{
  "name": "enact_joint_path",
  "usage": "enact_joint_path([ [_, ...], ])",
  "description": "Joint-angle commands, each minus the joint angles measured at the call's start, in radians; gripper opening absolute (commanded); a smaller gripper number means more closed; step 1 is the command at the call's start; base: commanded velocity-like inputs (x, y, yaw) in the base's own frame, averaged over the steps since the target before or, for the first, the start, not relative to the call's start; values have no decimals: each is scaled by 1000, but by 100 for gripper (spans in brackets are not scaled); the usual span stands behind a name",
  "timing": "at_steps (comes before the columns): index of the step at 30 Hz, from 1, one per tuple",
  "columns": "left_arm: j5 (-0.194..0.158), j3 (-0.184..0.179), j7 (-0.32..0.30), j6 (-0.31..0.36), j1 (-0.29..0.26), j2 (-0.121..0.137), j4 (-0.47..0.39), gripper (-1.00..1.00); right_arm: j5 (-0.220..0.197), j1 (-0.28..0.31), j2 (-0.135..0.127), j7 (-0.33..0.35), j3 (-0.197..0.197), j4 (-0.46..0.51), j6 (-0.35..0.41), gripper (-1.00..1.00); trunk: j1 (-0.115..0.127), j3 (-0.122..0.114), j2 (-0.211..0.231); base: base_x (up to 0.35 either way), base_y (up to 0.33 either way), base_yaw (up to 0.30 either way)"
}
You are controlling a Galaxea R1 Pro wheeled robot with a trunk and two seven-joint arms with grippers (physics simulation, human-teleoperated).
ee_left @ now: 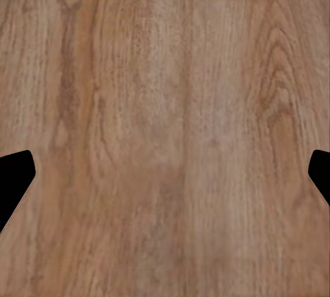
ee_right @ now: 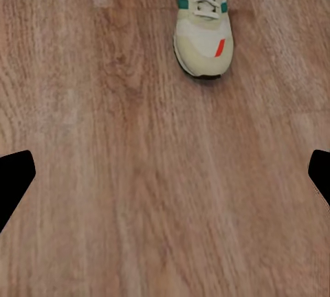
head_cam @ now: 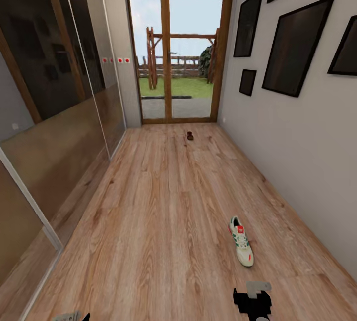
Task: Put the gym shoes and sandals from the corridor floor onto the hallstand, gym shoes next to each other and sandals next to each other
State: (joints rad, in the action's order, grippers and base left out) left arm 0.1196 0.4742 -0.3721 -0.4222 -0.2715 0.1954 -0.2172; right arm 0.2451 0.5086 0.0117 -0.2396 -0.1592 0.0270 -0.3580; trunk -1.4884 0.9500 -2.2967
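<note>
— Right, what have you got in front of you?

— I'm looking down a narrow corridor. Its corridor floor (head_cam: 163, 202) is light brown wood plank with plain grain, running up to a wood-framed glass door (head_cam: 178, 48) at the far end, with grass and a timber fence behind the glass. Mirrored sliding panels (head_cam: 54, 93) line the side of my left hand; a pale wall (head_cam: 297, 152) with dark framed pictures (head_cam: 295, 46) lines the side of my right hand.

— And the shoes?

— One gym shoe (head_cam: 241, 240) lies flat on the planks just ahead of my right hand (head_cam: 253, 303), white with green stripes and red-orange patches. On the right wrist camera the same shoe sits ahead of the fingers (ee_right: 15, 180), apart from them. Far down the corridor, near the door, there's a small dark brown thing (head_cam: 190, 135); it's too small for me to say whether it is a sandal.

— Hands?

— My right hand is spread wide, fingertips well apart, nothing between them but floor. My left hand (ee_left: 165, 177) is the same: fingers splayed, bare planks underneath, holding nothing.
</note>
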Motion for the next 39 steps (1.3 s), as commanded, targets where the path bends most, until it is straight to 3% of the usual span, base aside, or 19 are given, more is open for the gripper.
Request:
enact_joint_path([
  [1,11,8,-4,-4,-1,0,1,100,11,1,0,-4,-8,-1,-2,100,0,1,0,340,0,0],
  [39,9,9,-4,-4,-1,0,1,100,11,1,0,-4,-8,-1,-2,100,0,1,0,340,3,0],
])
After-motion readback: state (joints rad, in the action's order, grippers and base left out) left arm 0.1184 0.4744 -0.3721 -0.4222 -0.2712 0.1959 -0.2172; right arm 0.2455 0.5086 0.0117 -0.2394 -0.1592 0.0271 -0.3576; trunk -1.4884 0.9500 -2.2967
